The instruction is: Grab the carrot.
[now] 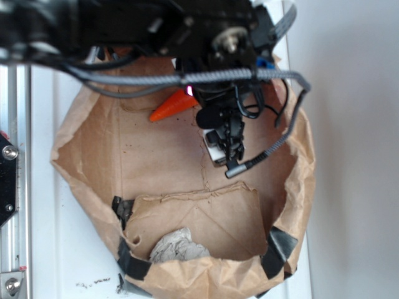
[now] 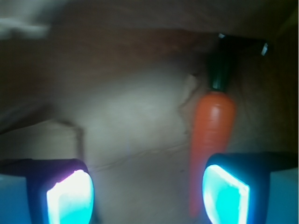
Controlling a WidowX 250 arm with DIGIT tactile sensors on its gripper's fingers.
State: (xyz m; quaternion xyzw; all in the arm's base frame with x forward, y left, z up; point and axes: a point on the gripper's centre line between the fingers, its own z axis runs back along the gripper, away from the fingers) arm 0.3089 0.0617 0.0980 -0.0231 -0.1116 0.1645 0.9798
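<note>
The carrot [image 1: 173, 107] is glossy orange and lies on the brown paper at the back of the bag, its pointed tip to the left; the arm hides its stem end. In the wrist view the carrot [image 2: 212, 135] lies lengthwise with its dark green stem at the top and its tip just inside the right finger. My gripper [image 2: 148, 196] is open and empty, with its glowing cyan pads [image 2: 70, 200] wide apart above the paper. In the exterior view the gripper [image 1: 227, 146] hangs right of the carrot.
The torn brown paper bag [image 1: 75, 162] forms a raised rim all round, taped with black tape [image 1: 131, 258] at the front. A crumpled grey wad [image 1: 177, 247] lies at the front. A metal rail [image 1: 12, 187] runs along the left.
</note>
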